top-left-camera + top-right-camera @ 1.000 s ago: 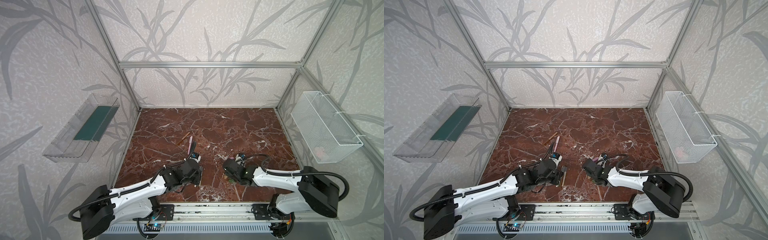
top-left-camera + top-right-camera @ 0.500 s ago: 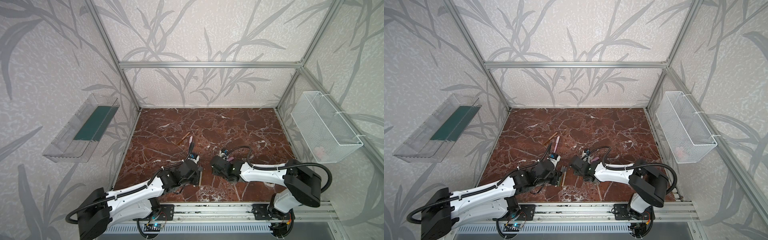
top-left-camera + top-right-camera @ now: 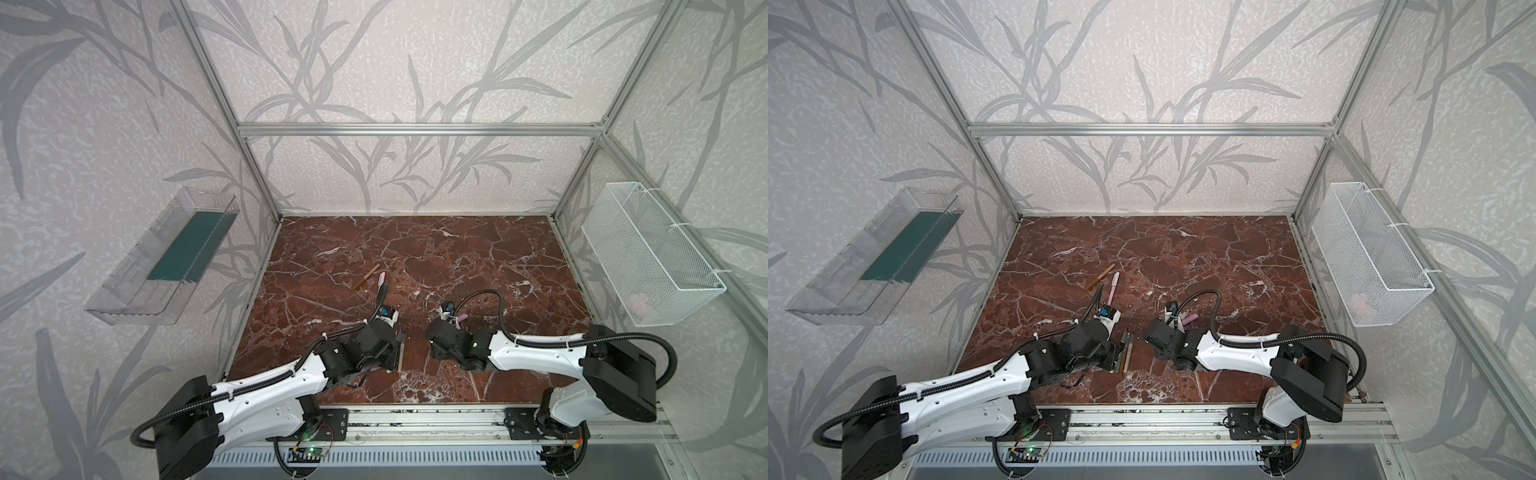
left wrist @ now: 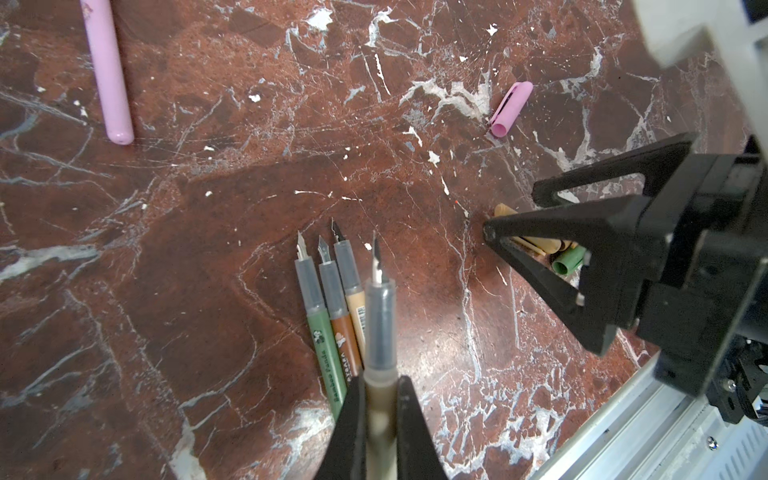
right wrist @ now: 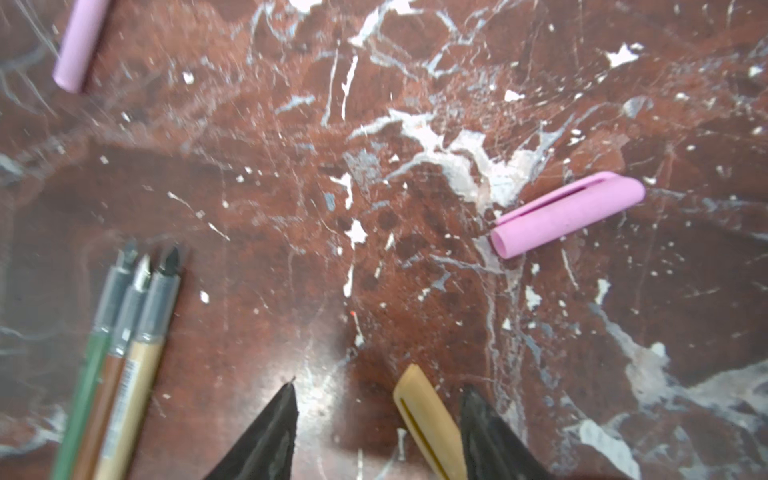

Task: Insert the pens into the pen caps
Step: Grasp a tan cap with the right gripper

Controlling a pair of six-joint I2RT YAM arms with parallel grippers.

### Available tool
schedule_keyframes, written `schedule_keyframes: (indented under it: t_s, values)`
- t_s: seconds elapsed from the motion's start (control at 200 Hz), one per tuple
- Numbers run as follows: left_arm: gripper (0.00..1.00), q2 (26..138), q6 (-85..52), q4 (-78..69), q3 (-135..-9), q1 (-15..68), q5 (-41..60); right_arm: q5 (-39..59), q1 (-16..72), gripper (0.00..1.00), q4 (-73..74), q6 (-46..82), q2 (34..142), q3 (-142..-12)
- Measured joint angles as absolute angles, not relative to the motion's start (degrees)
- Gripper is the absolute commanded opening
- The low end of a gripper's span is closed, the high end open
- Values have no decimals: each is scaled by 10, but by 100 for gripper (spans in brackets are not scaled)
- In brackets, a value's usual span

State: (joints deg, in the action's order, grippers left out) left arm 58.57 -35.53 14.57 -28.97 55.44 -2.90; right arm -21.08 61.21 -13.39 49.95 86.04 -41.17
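Observation:
My left gripper (image 4: 380,384) is shut on an olive pen (image 4: 379,316), its dark nib pointing away from the jaws. Beside it, three pens (image 4: 336,307), green, brown and tan, lie side by side on the marble; in a top view they show as a bundle (image 3: 1126,351). My right gripper (image 5: 380,390) stands open low over the table, with a tan pen cap (image 5: 424,415) lying between its fingers, close to one of them. A green cap (image 4: 567,262) lies behind those fingers (image 4: 552,257). A pink cap (image 5: 567,214) lies loose further out.
A pink pen (image 3: 381,278) and a brown-tan pen (image 3: 365,277) lie further back near the table's middle. A clear tray (image 3: 166,257) hangs on the left wall and a white wire basket (image 3: 648,257) on the right wall. The metal rail (image 3: 415,428) runs along the front edge.
My right gripper has swung left toward the middle, over the tan cap, and its jaws have spread wider. The left gripper has kept its pen and barely moved.

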Motion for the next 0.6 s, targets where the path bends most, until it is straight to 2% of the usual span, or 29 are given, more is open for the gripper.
schedule_keyframes:
  t_s: [0.6]
  values:
    - [0,563,-356,154,-290,554,-35,-118,601,60,-88,435,848,-369]
